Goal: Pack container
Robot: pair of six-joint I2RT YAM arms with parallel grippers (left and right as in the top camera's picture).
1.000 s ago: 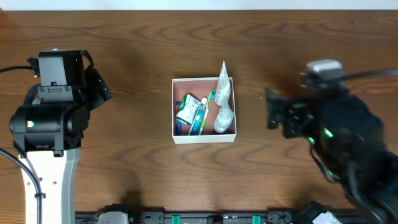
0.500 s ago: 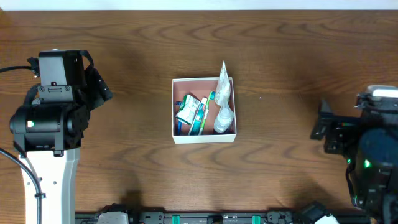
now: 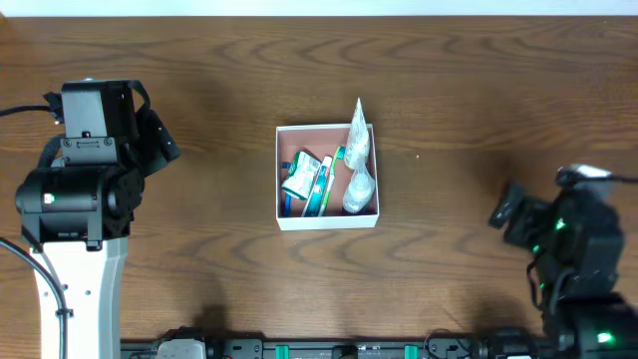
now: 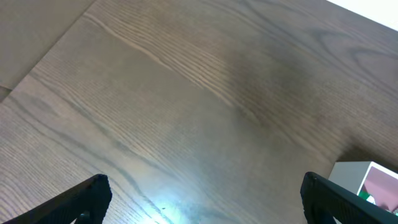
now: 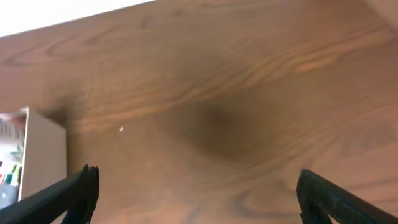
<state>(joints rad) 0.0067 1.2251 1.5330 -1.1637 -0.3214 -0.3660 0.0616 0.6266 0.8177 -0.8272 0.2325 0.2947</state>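
The square, shallow white-walled container (image 3: 329,221) with pink-brown inside sits on the brown wooden table (image 3: 459,80). The left gripper (image 4: 205,193) is well to its left and the right gripper (image 5: 199,190) well to its right. Both are spread wide and hold nothing.

Overhead: fixed, looking straight down on the table (image 3: 199,60), container (image 3: 328,221) at centre, seen from far off.
Left wrist: low and oblique, close over the wood left of the container, one corner of it at the lower right edge.
Right wrist: low and oblique, right of the container, one wall at the left edge.
Shared by all three: the container.
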